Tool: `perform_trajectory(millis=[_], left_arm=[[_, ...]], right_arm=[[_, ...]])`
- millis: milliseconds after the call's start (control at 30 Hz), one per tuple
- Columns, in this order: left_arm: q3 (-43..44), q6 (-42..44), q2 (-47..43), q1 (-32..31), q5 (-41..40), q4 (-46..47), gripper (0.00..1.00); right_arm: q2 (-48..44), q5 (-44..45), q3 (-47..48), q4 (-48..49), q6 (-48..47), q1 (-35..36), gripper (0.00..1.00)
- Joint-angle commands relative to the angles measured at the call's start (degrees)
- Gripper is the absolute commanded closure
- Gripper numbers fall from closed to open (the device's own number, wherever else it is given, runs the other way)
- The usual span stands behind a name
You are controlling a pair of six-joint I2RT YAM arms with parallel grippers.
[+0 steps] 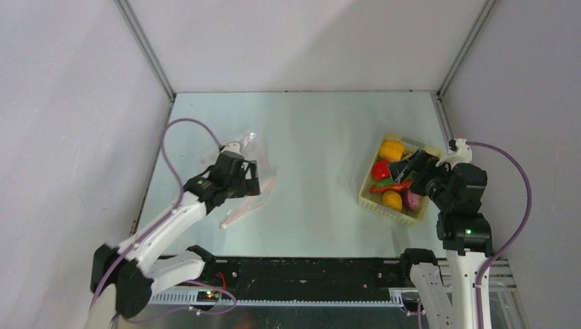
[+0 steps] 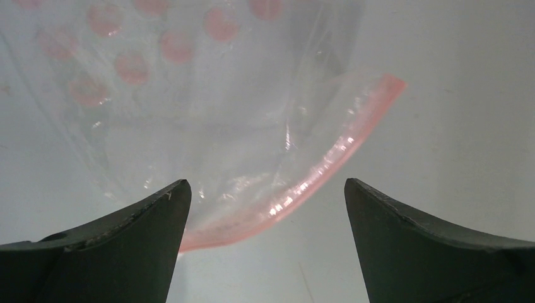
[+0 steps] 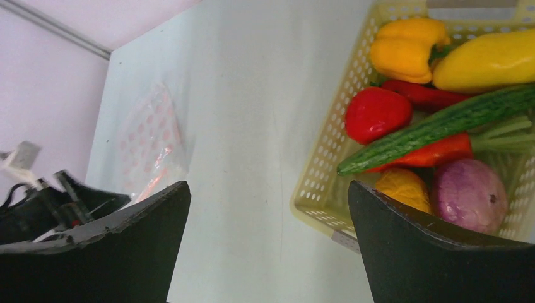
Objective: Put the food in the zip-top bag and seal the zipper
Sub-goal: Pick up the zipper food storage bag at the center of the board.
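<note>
Left gripper (image 1: 250, 179), from above, covers much of the clear pink-dotted zip-top bag (image 1: 248, 142) lying on the left of the table (image 1: 315, 137); its pink zipper strip (image 1: 241, 211) pokes out. Right gripper (image 1: 404, 171) hides part of the glossy toy food (image 1: 392, 149) in the pale-yellow perforated basket (image 1: 373, 204). Left wrist: jaws spread, released, over the curled zipper strip. Right wrist: jaws apart, empty; basket cut off by the frame.

Pale green table (image 1: 315, 137) — dotted zip-top bag (image 2: 208, 126) at left, perhaps not quite flat — yellow basket (image 3: 318, 170) at right.
</note>
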Motion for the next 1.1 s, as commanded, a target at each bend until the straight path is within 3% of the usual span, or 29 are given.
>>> perform_trajectory(millis=[0,467,733,867,933,967,1000,1033,1067], left_arm=[[1.5,7.5,3.7,-2.0,-6.7,2.8,0.02],[-2.3,13.9,7.9,-4.6,3.3,8.4,0.02],[0.5,12.5,15.7,-4.8,-5.5,4.8,0.04],[3.3,11.0,20.7,-4.8,-9.8,2.0,0.22],[4.3,10.3,22.3,-4.9,-11.6,1.2,0.42],[4.6,9.8,22.4,-4.9,-12.3,0.7,0.58],[5.2,9.5,22.4,-5.0,-13.2,0.5,0.66],[5.5,8.8,22.3,-5.2,-13.6,0.2,0.81],[6.0,8.6,21.6,-5.3,-13.9,0.2,0.88]], right_arm=[[-0.5,-5.5,-0.3,3.8,-2.5,-0.2,0.00],[0.2,-6.9,-2.2,4.3,-4.6,-0.2,0.00],[0.2,-8.1,-2.6,4.5,-5.0,-0.2,0.00],[0.0,-8.3,-2.6,4.5,-5.0,-0.2,0.00],[0.0,-8.5,-2.6,4.6,-5.0,-0.2,0.00],[-0.1,-8.5,-2.6,4.6,-5.0,-0.2,0.00],[-0.1,-8.7,-2.6,4.6,-4.9,-0.2,0.00],[-0.3,-8.8,-2.6,4.7,-4.8,-0.2,0.00],[-0.3,-9.0,-2.6,4.7,-4.8,-0.2,0.00]])
